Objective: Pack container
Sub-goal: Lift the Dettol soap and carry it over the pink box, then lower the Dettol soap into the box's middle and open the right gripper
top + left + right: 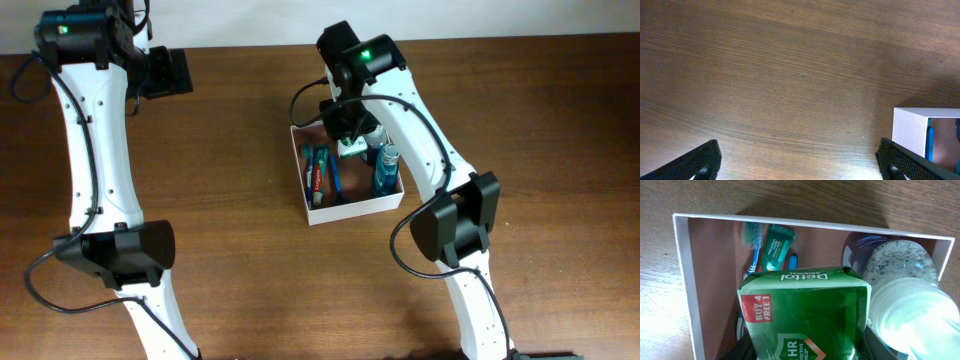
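right pincer (805, 349), part-open, tight on green soap box (800, 305) above container (682, 280)

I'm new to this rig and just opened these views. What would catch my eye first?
A bright green Dettol pack fills the right wrist view, gripped by the right pincer over the white container at mid-table. Inside it lie toothpaste and a blue toothbrush. The left pincer hangs open over the wooden table.
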Available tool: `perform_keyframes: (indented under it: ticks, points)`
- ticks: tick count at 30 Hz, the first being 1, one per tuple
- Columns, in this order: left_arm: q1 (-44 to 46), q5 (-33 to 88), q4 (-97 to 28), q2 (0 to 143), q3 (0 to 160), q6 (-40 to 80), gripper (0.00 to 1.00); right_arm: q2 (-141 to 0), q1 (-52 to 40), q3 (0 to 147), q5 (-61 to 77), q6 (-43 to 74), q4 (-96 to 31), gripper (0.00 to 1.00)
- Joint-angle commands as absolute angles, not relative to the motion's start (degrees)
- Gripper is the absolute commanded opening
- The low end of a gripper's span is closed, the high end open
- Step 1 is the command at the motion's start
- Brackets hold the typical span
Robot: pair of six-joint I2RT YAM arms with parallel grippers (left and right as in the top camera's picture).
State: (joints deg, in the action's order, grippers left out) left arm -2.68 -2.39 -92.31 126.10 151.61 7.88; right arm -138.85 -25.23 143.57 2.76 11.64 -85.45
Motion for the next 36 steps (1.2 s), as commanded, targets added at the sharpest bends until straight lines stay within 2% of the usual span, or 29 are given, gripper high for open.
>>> perform_keyframes:
  ticks: [1, 17, 21, 33, 36]
  points:
    - [-2.8, -2.8, -92.2, 126.5, 151.9, 7.2, 1.0, -140.0, -25.9, 143.9, 1.8, 12.8, -85.1, 0.37]
    - [-2.8, -2.8, -92.2, 126.5, 151.9, 7.2, 1.0, -140.2, -25.9, 132.6, 1.9, 13.0, -79.3, 0.37]
    - [-2.8, -2.8, -92.2, 126.5, 151.9, 7.2, 1.0, -140.2, -25.9, 128.7, 1.9, 13.0, -76.1, 0.4]
    - [-2.8, -2.8, -92.2, 126.5, 151.9, 7.2, 1.0, -140.2, -26.0, 124.0, 1.9, 13.0, -73.0, 0.4]
    - [-2.8, -2.8, -92.2, 126.5, 151.9, 7.2, 1.0, -140.2, -26.0, 124.1, 2.0, 13.0, -73.0, 0.36]
